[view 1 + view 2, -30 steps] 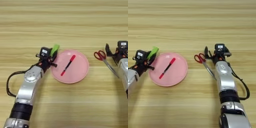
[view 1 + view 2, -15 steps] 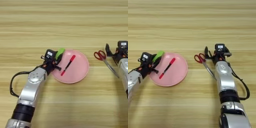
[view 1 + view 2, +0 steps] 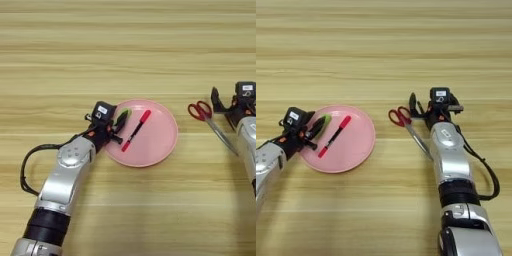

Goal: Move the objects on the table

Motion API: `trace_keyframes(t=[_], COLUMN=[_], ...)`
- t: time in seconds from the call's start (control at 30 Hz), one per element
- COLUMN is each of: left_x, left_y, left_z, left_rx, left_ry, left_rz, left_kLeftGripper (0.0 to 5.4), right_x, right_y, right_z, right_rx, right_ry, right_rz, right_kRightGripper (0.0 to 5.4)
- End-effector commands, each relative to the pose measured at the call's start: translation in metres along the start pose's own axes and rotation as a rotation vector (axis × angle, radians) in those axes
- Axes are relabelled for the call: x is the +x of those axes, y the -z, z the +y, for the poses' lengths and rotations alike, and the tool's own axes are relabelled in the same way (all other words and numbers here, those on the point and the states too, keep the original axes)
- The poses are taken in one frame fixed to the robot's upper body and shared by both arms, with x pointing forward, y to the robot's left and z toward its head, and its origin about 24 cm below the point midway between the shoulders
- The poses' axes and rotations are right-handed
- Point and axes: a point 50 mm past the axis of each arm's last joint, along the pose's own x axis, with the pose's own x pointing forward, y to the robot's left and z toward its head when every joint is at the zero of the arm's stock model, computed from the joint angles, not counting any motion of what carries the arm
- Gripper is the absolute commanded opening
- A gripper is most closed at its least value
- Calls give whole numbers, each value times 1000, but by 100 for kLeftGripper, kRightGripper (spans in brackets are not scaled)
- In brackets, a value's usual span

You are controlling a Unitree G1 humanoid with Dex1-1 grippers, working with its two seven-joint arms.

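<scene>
Left gripper held the small flat light-green bar over the left rim of the round pink plate.

Its black fingers were closed narrowly on the bar, which sat tilted just beside the slim red marker pen with a dark middle section. The pen lay diagonally inside the plate, apart from the bar. Plate rested on the light wooden table with tan grain stripes. Right gripper was parked at the right, fingers spread, just beside the red handles of the scissors lying flat on the table, well apart from the plate.
</scene>
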Motion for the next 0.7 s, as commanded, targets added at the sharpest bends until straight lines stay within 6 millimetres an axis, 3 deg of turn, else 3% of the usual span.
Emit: trace_keyframes(t=[0.03,0.7], left_x=[0,-1], left_y=[4,0], left_z=[0,17], left_rx=[11,4], left_ry=[-3,-100], left_rz=[31,-5], left_kLeftGripper=[228,395], right_x=[3,3], right_y=[-4,-4], right_z=[0,0], right_rx=[7,2], right_ry=[9,5], right_rz=[-14,-17], right_kRightGripper=[540,540])
